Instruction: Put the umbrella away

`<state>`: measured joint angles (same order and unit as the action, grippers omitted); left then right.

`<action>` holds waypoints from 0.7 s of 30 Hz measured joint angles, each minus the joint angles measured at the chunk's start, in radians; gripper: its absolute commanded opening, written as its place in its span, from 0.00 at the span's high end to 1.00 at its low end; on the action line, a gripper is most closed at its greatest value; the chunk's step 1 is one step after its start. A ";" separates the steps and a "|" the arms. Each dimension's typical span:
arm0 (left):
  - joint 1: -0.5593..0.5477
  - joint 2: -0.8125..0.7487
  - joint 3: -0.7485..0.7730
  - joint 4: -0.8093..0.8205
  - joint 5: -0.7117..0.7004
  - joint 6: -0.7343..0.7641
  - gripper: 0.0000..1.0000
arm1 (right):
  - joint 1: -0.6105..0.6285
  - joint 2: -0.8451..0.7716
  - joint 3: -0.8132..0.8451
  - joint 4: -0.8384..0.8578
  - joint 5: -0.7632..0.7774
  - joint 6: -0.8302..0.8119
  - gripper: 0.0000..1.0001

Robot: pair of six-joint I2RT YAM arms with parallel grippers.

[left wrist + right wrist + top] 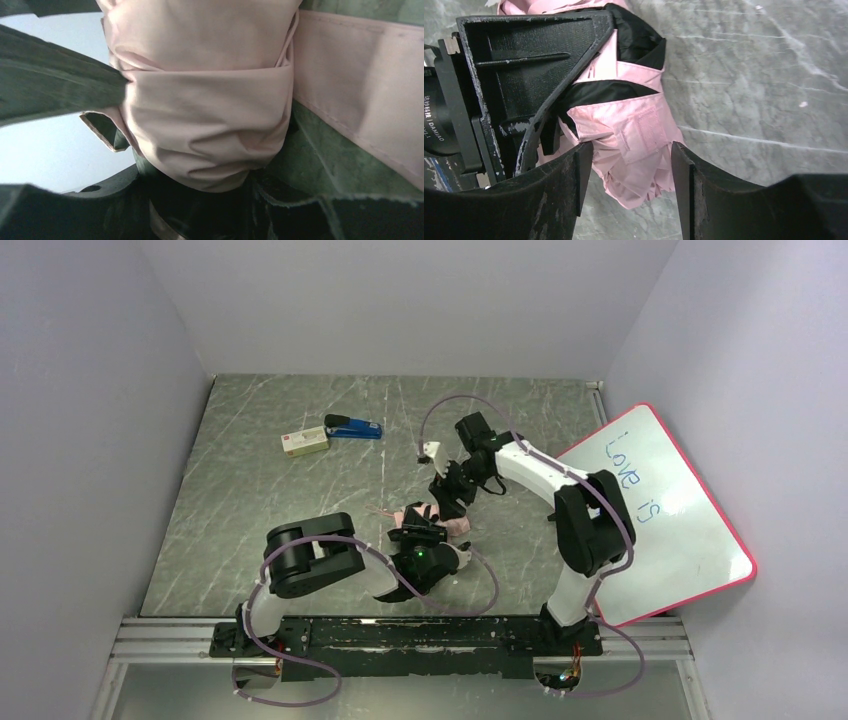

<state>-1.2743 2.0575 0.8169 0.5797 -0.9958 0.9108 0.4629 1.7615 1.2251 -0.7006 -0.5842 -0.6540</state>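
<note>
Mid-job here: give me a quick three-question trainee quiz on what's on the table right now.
1. True or false: the blue stapler lies beside a small box.
2. The left gripper is clamped on: A a marker, B the umbrella, C a bottle.
3. What stands at the table's right side, bearing handwriting?
Key: 1 true; 2 B; 3 the pink-framed whiteboard.

You get an evenly lit, sharp overhead view, soft faint shadows on the table, left wrist view dim, blurred close on the umbrella, right wrist view brighter, fabric crisp, foreground dark
</note>
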 measured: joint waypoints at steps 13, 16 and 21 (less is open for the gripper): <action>-0.004 0.007 -0.006 0.011 -0.005 0.022 0.95 | 0.037 0.087 0.031 -0.035 0.037 -0.022 0.73; -0.004 0.006 -0.007 0.011 -0.005 0.022 0.95 | 0.037 0.080 0.020 -0.020 0.039 -0.011 0.81; -0.003 -0.005 -0.005 -0.015 0.006 0.013 0.70 | 0.044 0.037 -0.038 0.049 0.061 0.015 0.85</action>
<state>-1.2774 2.0525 0.8120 0.5648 -0.9894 0.9241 0.5068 1.7981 1.1870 -0.6518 -0.5232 -0.6392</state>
